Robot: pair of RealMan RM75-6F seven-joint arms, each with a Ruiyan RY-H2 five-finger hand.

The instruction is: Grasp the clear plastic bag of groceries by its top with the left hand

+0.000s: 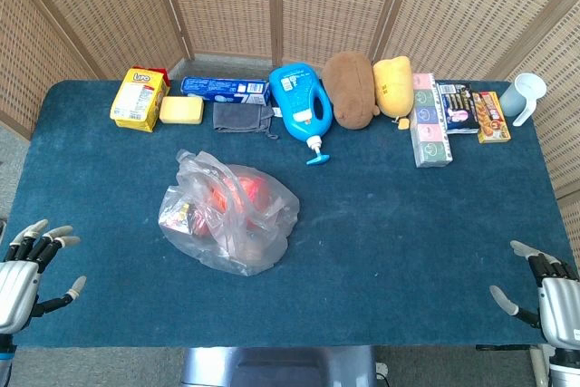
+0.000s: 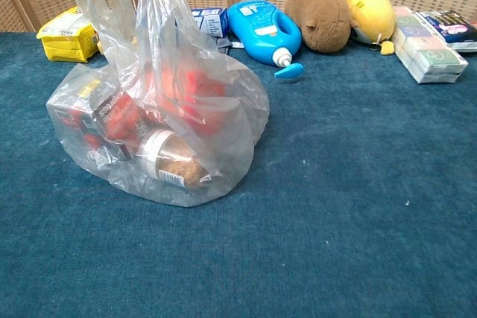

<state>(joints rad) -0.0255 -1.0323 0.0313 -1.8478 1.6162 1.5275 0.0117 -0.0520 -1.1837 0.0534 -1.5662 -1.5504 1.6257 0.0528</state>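
Approach not yet begun: we see the clear plastic bag [image 1: 228,221] left of centre on the worktop [image 1: 408,224], handles upright. The left robot hand [image 1: 27,274], released with fingers spread, must reach to those handles.

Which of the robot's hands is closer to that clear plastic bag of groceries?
Left. The left hand waits at the table's near-left corner, not far from the clear plastic bag. The right hand sits at the near-right corner, much farther away.
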